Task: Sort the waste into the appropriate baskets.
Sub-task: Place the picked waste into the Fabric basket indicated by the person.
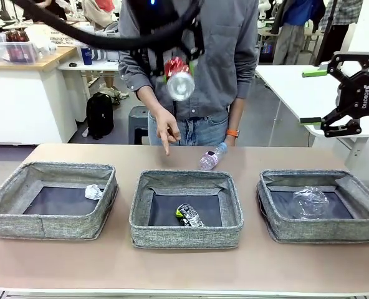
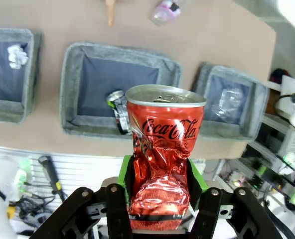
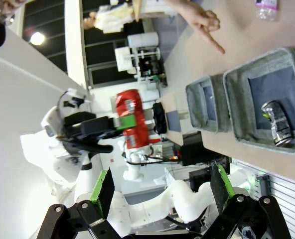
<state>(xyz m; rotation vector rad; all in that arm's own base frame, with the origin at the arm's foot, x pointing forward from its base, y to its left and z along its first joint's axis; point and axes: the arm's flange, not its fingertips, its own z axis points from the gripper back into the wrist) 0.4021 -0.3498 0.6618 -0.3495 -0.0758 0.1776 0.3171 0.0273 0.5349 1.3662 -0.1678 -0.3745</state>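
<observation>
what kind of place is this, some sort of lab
Probably a robotics lab or workshop: white workbenches behind the person, a robot arm's pincer over the table, and three grey baskets set up for sorting.

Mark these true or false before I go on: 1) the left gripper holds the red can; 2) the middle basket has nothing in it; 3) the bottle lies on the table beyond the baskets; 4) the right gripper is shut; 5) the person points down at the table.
1) True: the left gripper is shut on the crushed red can.
2) False: the middle basket holds a crushed dark can.
3) True: the bottle lies on the table behind the baskets.
4) False: the right gripper is open, holding nothing.
5) True: the person's hand points down.
</observation>
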